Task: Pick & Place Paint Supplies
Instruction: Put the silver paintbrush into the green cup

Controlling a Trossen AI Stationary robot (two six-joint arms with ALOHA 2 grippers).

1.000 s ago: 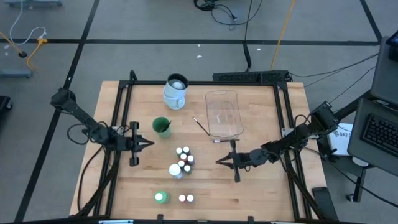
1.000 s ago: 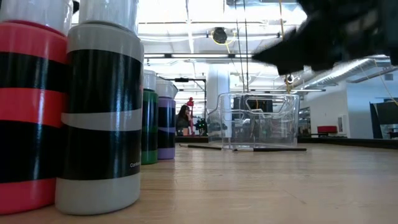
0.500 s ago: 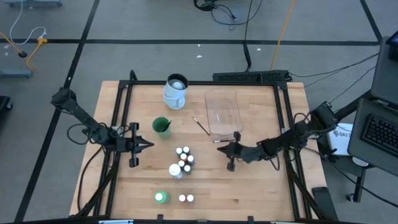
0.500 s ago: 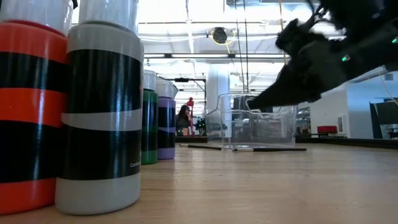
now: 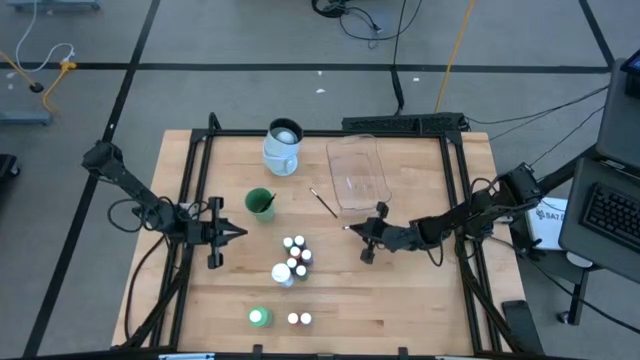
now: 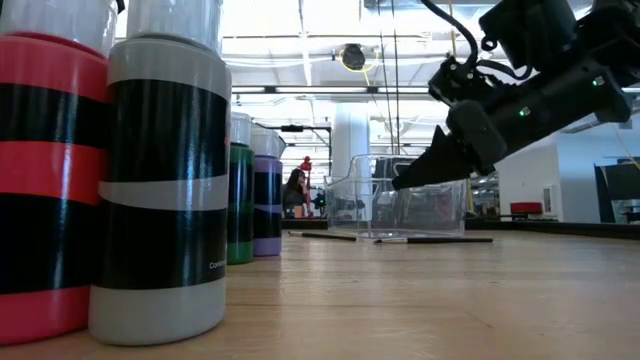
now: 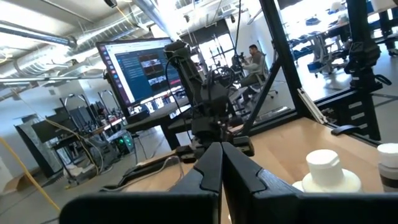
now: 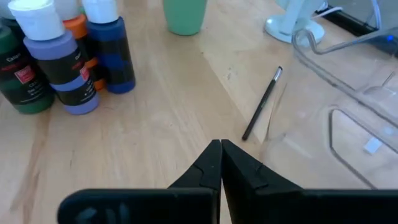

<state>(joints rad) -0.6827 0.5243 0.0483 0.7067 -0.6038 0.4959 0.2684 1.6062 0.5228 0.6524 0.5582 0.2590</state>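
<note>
Two thin, light brushes lie beside the tray (image 5: 357,175); my right gripper (image 5: 366,243), fingers pressed together and empty, should pinch one by its stiff mid-handle.

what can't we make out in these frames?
- High view: labels and colours of the small bottles are too small to read.
- Low view: the near bottles are cut off by the top and left edges.
- Right wrist view: the tray is cut off by the right edge.
</note>
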